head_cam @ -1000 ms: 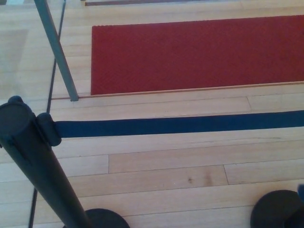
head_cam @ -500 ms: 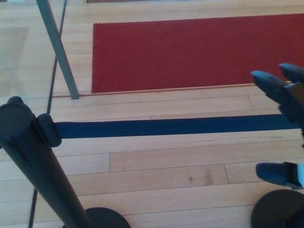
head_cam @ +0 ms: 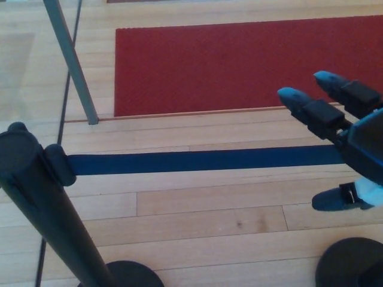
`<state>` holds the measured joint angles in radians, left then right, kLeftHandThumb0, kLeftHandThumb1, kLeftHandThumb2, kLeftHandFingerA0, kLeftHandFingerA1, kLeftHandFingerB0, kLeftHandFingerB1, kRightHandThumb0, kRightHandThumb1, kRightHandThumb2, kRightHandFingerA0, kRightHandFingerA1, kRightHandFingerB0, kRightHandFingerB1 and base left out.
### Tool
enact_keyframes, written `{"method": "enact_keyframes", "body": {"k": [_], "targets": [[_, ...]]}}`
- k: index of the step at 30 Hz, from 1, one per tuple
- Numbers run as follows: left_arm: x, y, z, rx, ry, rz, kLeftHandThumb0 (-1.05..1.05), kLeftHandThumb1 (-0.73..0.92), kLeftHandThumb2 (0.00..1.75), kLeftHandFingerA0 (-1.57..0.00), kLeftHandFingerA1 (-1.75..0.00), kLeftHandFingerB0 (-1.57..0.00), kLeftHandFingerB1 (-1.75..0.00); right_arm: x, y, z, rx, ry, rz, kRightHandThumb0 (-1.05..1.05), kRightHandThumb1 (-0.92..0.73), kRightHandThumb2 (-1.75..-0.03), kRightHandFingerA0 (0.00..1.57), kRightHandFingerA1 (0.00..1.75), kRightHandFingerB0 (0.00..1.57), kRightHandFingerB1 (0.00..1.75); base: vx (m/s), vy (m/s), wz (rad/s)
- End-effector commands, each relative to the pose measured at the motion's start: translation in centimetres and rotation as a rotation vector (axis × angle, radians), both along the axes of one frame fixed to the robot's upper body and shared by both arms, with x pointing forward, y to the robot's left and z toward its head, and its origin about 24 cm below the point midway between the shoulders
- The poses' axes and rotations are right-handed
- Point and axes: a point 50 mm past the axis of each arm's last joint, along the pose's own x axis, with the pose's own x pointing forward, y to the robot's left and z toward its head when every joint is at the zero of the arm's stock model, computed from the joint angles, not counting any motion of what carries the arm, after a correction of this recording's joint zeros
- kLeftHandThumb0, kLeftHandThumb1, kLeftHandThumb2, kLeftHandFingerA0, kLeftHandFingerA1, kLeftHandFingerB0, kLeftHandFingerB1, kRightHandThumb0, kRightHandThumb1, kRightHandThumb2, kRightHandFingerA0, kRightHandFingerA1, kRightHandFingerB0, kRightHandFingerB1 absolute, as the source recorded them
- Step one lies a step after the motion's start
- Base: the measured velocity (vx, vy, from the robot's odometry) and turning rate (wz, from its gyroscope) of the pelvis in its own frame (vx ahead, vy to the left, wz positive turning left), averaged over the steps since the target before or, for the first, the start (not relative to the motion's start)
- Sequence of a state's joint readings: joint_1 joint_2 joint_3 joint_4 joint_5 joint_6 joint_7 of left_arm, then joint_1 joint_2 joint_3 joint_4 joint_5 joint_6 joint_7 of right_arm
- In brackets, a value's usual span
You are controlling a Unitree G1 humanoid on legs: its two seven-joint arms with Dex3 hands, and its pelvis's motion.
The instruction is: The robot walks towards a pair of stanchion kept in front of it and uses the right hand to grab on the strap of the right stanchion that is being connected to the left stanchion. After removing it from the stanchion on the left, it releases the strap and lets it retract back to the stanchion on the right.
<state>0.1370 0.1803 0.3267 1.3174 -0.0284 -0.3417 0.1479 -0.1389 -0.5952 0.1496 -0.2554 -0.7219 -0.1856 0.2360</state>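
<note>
While strap [head_cam: 203, 160] stays clipped to left stanchion [head_cam: 30, 179], right hand [head_cam: 341, 149] hovers over it, fingers spread – grab, unclip, release all left.

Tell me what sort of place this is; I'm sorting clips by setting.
Probably an indoor lobby or event entrance set up for queue control. A black stanchion holds a dark blue strap stretched across pale wood flooring, and a red carpet lies beyond it. The robot's right hand hovers open by the strap.
</note>
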Motion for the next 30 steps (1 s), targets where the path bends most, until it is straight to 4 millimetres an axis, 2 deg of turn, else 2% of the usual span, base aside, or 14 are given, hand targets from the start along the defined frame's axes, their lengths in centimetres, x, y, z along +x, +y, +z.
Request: {"method": "enact_keyframes", "body": {"k": [1,5,6,10,11,15,16,23,24,26,27,28,29,30], "targets": [[-0.4,0.6,0.3,0.01,0.005,-0.004,-0.34,-0.06,1.75,-1.49,-1.13,-1.28,-1.17,1.8,-0.5,-1.2,-0.105,0.099,-0.067,-1.05,-0.59,-0.47,0.0,0.0,0.0,0.15,0.0,0.0,0.0],[-0.6,0.4,0.2,0.008,0.014,0.002,-0.3,-0.06,1.75,-1.47,-1.16,-1.26,-1.2,3.1,-0.8,-2.9,-0.159,0.174,-0.122,-1.05,-0.56,-0.4,0.0,0.12,0.0,0.32,0.0,0.0,0.0],[-0.7,0.4,0.2,0.01,0.016,-0.002,-0.38,0.08,1.75,-1.4,-1.19,-1.21,-1.25,3.6,-1.0,-3.7,-0.172,0.198,-0.152,-1.05,-0.52,-0.41,0.0,0.22,0.0,0.44,0.0,0.0,0.0],[-0.7,0.5,0.2,0.014,0.018,-0.008,-0.38,0.08,1.75,-1.4,-1.19,-1.21,-1.25,4.3,-1.1,-4.6,-0.186,0.221,-0.189,-1.05,-0.52,-0.41,0.0,0.22,0.0,0.44,0.0,0.0,0.0],[-0.7,0.5,0.2,0.015,0.017,-0.01,-0.35,0.1,1.75,-1.42,-1.17,-1.23,-1.23,4.8,-1.2,-5.4,-0.195,0.248,-0.23,-1.03,-0.47,-0.44,0.0,0.39,0.0,0.63,0.0,0.0,0.0],[-0.7,0.4,0.2,0.015,0.018,-0.013,-0.32,0.08,1.75,-1.37,-1.19,-1.23,-1.24,5.8,-1.5,-7.2,-0.225,0.305,-0.316,-1.03,-0.46,-0.43,0.0,0.43,0.0,0.66,0.0,0.0,0.0],[-0.6,0.3,0.1,0.014,0.02,-0.014,-0.32,0.08,1.75,-1.4,-1.2,-1.2,-1.24,6.0,-1.6,-7.8,-0.233,0.33,-0.34,-1.01,-0.27,-0.71,0.0,0.77,0.0,0.78,0.0,0.0,0.0],[-0.6,0.1,0.0,0.01,0.027,-0.02,-0.42,0.04,1.72,-1.39,-1.2,-1.19,-1.24,6.2,-2.4,-11.9,-0.36,0.424,-0.439,-0.93,-0.24,-0.63,0.0,0.79,0.0,0.86,0.0,0.0,0.0],[-0.7,0.1,0.0,0.008,0.033,-0.015,-0.36,-0.01,1.74,-1.36,-1.19,-1.15,-1.24,5.9,-2.5,-12.6,-0.361,0.384,-0.438,-0.79,-0.13,-0.81,0.07,0.85,0.04,0.82,0.0,0.0,0.0],[-0.7,0.2,0.0,0.007,0.04,-0.009,-0.36,-0.01,1.74,-1.36,-1.19,-1.15,-1.24,5.6,-2.6,-13.4,-0.361,0.325,-0.429,-0.79,-0.13,-0.81,0.07,0.85,0.04,0.82,0.0,0.0,0.0],[-0.8,0.2,0.0,0.008,0.04,-0.017,-0.34,0.03,1.75,-1.39,-1.19,-1.17,-1.25,5.4,-2.7,-13.7,-0.343,0.262,-0.42,-0.44,-0.14,-1.1,0.01,0.83,0.0,0.81,0.0,0.0,0.0],[-0.8,0.2,0.0,0.009,0.039,-0.019,-0.34,0.03,1.75,-1.39,-1.19,-1.17,-1.25,5.3,-2.7,-13.8,-0.338,0.244,-0.417,-0.44,-0.14,-1.1,0.01,0.83,0.0,0.81,0.0,0.0,0.0],[-0.9,0.2,0.0,0.012,0.038,-0.017,-0.44,0.06,1.68,-1.43,-1.17,-1.2,-1.24,4.6,-2.5,-13.7,-0.183,0.038,-0.334,-0.36,-0.52,-1.06,1.57,1.75,0.11,1.7,0.0,0.0,0.0],[-0.9,0.2,0.0,0.016,0.04,-0.02,-0.12,0.27,1.13,-1.4,-1.27,-1.3,-1.22,4.4,-2.3,-13.3,-0.124,-0.063,-0.282,-0.47,-0.65,-0.87,1.36,1.75,0.44,1.75,0.0,0.0,0.0]]}}
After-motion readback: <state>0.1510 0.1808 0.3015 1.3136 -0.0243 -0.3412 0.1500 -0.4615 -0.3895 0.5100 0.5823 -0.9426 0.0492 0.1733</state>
